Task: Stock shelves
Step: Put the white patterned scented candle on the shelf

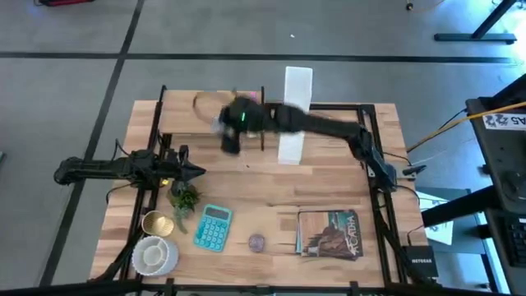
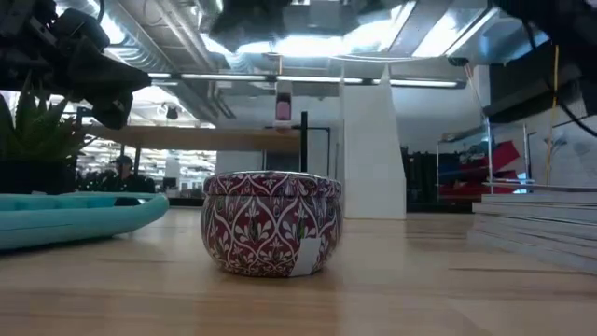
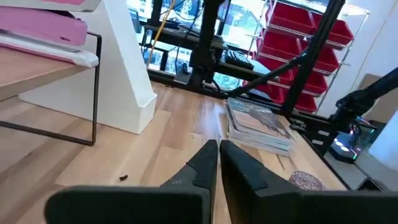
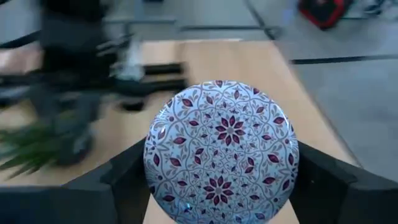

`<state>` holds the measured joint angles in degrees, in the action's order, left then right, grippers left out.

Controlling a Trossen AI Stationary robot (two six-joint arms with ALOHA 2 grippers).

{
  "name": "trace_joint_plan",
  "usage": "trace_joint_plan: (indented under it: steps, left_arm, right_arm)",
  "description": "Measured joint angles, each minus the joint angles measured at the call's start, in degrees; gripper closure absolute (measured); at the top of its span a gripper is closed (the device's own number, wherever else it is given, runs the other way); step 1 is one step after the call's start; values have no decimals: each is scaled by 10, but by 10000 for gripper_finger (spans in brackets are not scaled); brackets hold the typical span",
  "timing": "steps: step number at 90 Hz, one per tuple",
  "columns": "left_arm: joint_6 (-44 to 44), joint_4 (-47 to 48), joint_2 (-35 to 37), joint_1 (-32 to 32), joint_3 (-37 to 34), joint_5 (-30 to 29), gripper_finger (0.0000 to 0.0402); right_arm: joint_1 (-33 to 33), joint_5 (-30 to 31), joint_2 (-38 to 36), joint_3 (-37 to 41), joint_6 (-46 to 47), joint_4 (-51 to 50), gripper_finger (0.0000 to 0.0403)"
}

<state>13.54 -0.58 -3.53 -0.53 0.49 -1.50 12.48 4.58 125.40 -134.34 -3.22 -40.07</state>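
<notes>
Right hand (image 4: 217,186) clamps a patterned round tin (image 4: 221,152), carried over the wood shelf (image 1: 209,111) beside the white file box (image 1: 297,99). Left hand (image 3: 214,165) pressed together, parked over the desk (image 1: 271,185). Risk: fast swing could slip the tin or clip the shelf frame.

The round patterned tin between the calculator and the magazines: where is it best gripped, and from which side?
Probably from straight above, with the fingers closing on opposite sides of the wall of the tin. It stands upright, low and round, apart from the calculator and the magazines, so fingers should fit on either side.
</notes>
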Motion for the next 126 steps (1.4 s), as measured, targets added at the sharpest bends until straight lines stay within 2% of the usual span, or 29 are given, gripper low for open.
trace_joint_plan:
  steps: [21, 38, 49, 68, 87, 126]
  left_arm:
    - [0, 0, 0, 0, 0, 0, 398]
    - [0, 0, 0, 0, 0, 0, 398]
    - [0, 0, 0, 0, 0, 0, 398]
    - [0, 0, -1, 0, 0, 0, 398]
    - [0, 0, -3, 0, 0, 0, 398]
    - [0, 0, -3, 0, 0, 0, 398]
  right_arm:
    - [111, -77, 4, 0, 47, -19, 122]
    - [111, -117, 15, 3, 63, -33, 119]
    - [78, -114, 23, 2, 58, -39, 118]
    - [40, -66, 48, 3, 47, -58, 117]
    - [36, -16, 64, 3, 42, -93, 116]
    - [43, -7, 80, 0, 37, -87, 116]
